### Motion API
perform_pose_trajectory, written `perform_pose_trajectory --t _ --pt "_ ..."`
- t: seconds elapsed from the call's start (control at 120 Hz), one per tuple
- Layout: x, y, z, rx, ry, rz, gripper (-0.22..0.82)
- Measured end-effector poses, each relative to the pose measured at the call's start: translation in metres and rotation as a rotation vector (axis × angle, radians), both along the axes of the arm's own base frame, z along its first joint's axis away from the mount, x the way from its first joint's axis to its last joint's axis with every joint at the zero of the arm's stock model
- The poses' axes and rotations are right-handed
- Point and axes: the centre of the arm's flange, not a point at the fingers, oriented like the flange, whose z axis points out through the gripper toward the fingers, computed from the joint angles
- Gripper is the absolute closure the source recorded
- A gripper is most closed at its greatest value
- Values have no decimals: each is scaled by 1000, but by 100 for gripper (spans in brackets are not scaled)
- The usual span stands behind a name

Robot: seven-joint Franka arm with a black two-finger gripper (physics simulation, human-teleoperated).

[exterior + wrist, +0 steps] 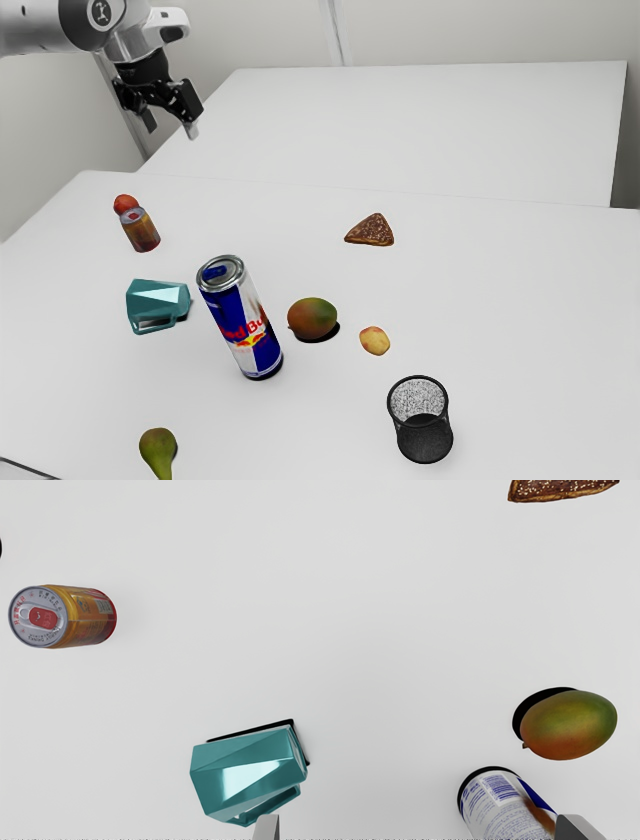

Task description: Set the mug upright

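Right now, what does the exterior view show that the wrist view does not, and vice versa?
Exterior view: a dark cup, a green fruit, a small yellowish item, a round red item by the small can, and the tall can's red lettering.
Wrist view: printing around the small can's lid, fine print on the tall can.
Both: the teal mug on its side, both cans, mango, triangular pastry, open gripper.

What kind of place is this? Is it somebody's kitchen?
Probably a robot practice room made on a computer. A pale robot arm with a black two-finger gripper reaches toward a plain white table, where a shiny teal faceted mug lies near a tall blue-and-silver Red Bull can.
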Motion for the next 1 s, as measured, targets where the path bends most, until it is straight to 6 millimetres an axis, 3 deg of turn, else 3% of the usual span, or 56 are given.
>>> perform_pose_trajectory --t 0.267,0.358,0.433,0.55,0.65,0.725,0.8,1.0 --pt "-2 -4 0 -1 10 -3 0" --pt "-8 4 6 0 5 12 0" --pt "-14 29 5 -61 14 54 0" --pt "-33 103 -5 -205 37 169 0" --pt "-55 159 -36 -357 72 254 0" --pt "-69 190 -55 -445 78 293 0" --pt "-71 207 -79 -512 95 305 0" --pt "-103 232 -171 -683 159 373 0"
